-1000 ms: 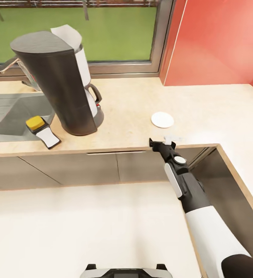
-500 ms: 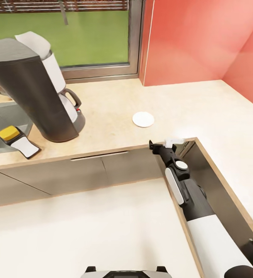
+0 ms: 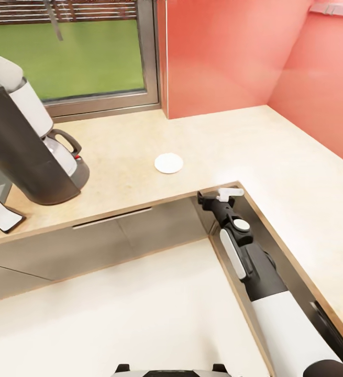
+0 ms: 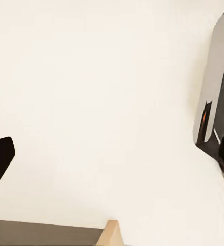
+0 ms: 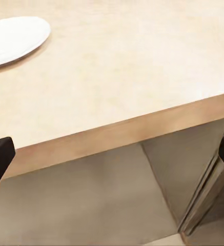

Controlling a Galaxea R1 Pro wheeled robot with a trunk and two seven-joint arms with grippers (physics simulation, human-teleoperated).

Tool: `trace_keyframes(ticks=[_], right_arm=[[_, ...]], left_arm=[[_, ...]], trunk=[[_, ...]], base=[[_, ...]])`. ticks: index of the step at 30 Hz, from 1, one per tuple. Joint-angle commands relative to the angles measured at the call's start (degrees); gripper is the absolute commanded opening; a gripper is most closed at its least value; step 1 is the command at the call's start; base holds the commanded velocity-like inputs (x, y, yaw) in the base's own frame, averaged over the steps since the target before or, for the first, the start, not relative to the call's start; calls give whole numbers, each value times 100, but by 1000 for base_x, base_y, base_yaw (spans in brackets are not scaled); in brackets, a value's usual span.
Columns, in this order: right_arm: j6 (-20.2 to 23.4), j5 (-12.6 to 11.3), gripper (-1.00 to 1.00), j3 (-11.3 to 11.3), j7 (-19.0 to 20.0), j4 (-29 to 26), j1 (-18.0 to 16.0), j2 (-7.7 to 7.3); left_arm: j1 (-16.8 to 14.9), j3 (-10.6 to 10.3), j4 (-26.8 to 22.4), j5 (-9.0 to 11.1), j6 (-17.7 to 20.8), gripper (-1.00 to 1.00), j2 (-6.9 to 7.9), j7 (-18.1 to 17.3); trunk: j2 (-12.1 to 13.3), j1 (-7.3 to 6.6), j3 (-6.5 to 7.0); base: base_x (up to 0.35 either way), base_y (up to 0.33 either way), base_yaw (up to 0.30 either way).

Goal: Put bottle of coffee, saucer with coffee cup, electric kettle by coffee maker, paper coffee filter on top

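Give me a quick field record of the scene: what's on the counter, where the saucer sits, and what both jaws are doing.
countertop: L-shaped, light wood look
coffee maker: standing on the counter by the window, white paper filter on top
saucer: flat on the counter, apart from the coffee maker, nothing on it
right gripper: at the counter's inner corner edge, jaws open and holding nothing
left gripper: jaws open, over pale floor

White saucer lies flat on beige countertop — apparently bare.
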Motion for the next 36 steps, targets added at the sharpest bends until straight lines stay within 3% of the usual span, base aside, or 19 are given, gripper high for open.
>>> trace_keyframes(ticks=[1, 5, 9, 15, 23, 27, 31, 36], right_arm=[[20, -57, 100, 61, -51, -4, -5, 0], [20, -54, 100, 442, -51, 48, -5, -4], [20, -47, 100, 585, -51, 89, -5, -6], [20, -46, 100, 606, -44, 112, -5, -14], [19, -53, 100, 599, -50, 82, -5, -33], [12, -50, 100, 598, -51, 56, 3, -41], [18, -46, 100, 590, -51, 48, 20, -49], [20, -46, 100, 590, -51, 63, 27, -47]], left_arm=[[-50, -18, -44, 39, -13, 100, -12, -3], [-254, -349, -147, -30, -40, 100, -51, -53], [-285, -560, -545, -37, -279, 100, -61, -66], [-304, -596, -1073, -29, -465, 100, -74, -72], [-314, -605, -2287, -31, -455, 100, -294, -589], [-310, -685, -2960, -37, -436, 100, -507, -751], [-337, -816, -3330, -38, -428, 100, -548, -766], [-361, -823, -3427, -38, -426, 100, -559, -770]], trunk=[[-9, 3, -3], [-9, 3, 17], [-9, 3, 22], [-9, 3, 23], [-9, 3, 23], [-9, 3, 23], [-9, 3, 31], [-9, 3, 72]], base=[[0, 0, -259], [0, 0, -249], [0, 0, -77], [0, 0, -8], [0, 0, 0], [0, 0, 0], [0, 0, 0], [0, 0, 0]])
